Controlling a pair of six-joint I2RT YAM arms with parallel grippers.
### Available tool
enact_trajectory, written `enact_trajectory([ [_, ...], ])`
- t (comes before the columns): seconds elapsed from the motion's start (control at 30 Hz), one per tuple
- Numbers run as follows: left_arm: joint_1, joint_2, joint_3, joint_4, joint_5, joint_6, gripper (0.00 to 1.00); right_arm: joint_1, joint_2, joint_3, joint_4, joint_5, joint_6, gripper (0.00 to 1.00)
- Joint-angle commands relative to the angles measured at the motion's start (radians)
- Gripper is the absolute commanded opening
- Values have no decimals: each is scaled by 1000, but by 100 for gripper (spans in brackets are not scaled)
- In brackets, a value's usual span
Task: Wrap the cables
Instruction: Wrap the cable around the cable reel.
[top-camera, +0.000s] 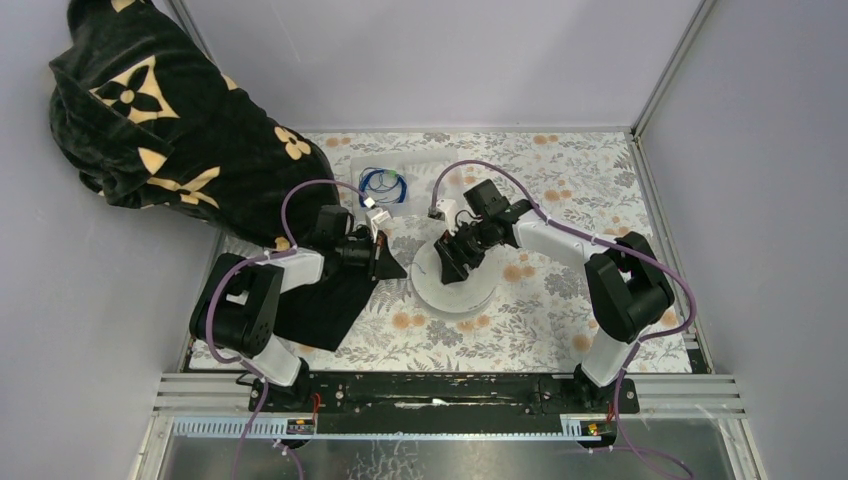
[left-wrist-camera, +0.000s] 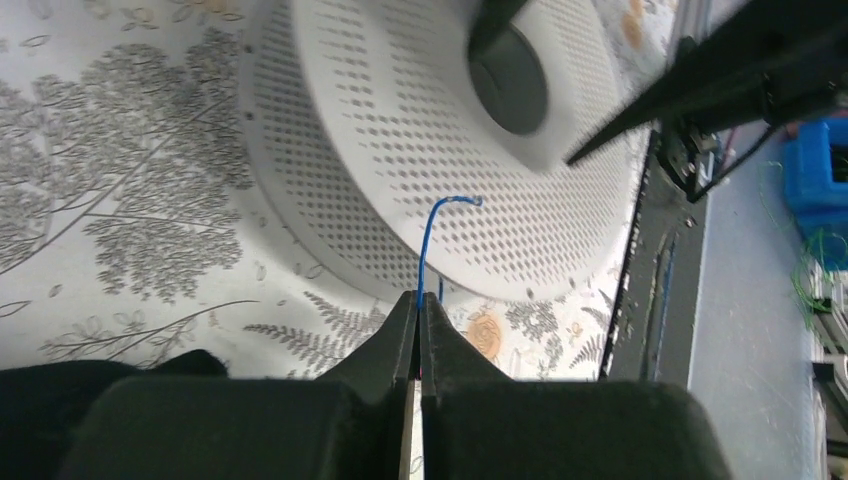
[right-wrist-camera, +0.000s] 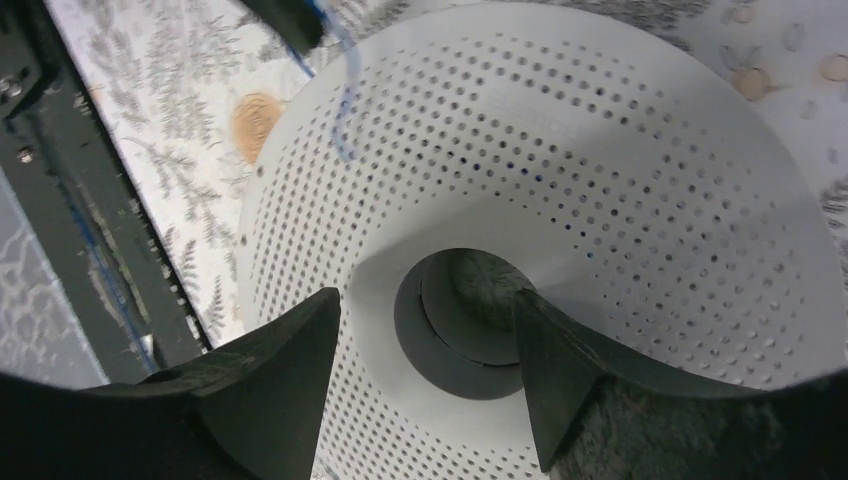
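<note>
One flower-patterned table (top-camera: 560, 180) is carrying everything. One black garment (top-camera: 150, 120) with beige flower emblems is draping over its 10 o'clock corner. Two arms are reaching in from 6 o'clock: the left arm (top-camera: 240, 310) and the right arm (top-camera: 625, 285).

One white perforated disc (top-camera: 470, 295) is lying flat near the table's centre. The right pincer (top-camera: 455, 258) is hanging over it. In the right wrist view its fingers (right-wrist-camera: 290, 380) are standing spread wide on either side of the disc's dark central hole, gripping nothing.

The left pincer (top-camera: 378, 250) is sitting just beside the disc's 9 o'clock edge. Its fingers (left-wrist-camera: 395, 335) are pressing together and pinching one thin blue wire (left-wrist-camera: 428, 235). In the left wrist view that strand is rising from the fingertips toward 12 o'clock and hooking toward 1 o'clock over the disc's perforated face. Whether it is touching the disc I cannot tell.

One coil of blue wires (top-camera: 383, 185) is lying at 12 o'clock from the left pincer, well apart from it.
</note>
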Motion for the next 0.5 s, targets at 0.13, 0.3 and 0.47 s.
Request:
enact_trajectory([
  [0.13,-21,-85,-58,114,154,144,3,-41,-4,13,39,159,68,70],
  [0.3,-99,-109,-52,56,72,259,2,-48,24,44,17,126,75,70],
  [0.47,-182,-116,-54,29,-40,339,2,-50,35,58,11,108,79,70],
])
